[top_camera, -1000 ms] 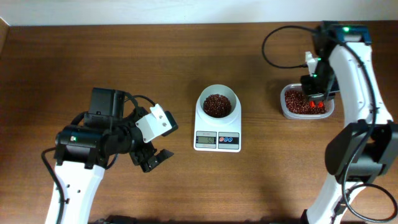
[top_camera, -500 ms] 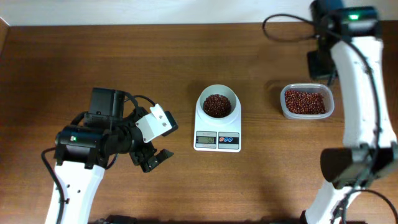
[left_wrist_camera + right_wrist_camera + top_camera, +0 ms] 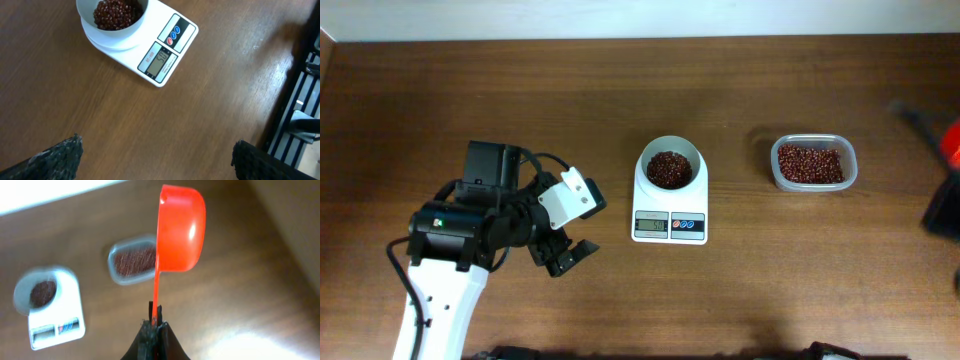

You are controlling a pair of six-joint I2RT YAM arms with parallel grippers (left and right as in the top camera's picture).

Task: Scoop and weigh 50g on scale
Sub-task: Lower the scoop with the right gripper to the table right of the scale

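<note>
Table (image 3: 520, 100): brown wood, carrying all items.

Left arm (image 3: 445, 240): stands at the near left. The left gripper (image 3: 570, 257) hangs over bare wood with its fingers wide apart and nothing between them.

Scale (image 3: 669, 205): sits ahead of the left gripper and to its right, well apart from it. Its bowl (image 3: 669, 150) rests on the platform at the far end, and the display faces the near edge.

Tub (image 3: 812, 163): lies beyond the scale on the side away from the left gripper. It is apart from the scale and partly filled.

Right gripper (image 3: 154, 325): fingers are pressed together on the thin handle of the scoop (image 3: 180, 230), held high above the table. In the wrist view the tub shows just left of the scoop's cup, and the scale further left and lower.

Beans (image 3: 668, 168): a dark heap in the bowl, with more in the tub.
</note>
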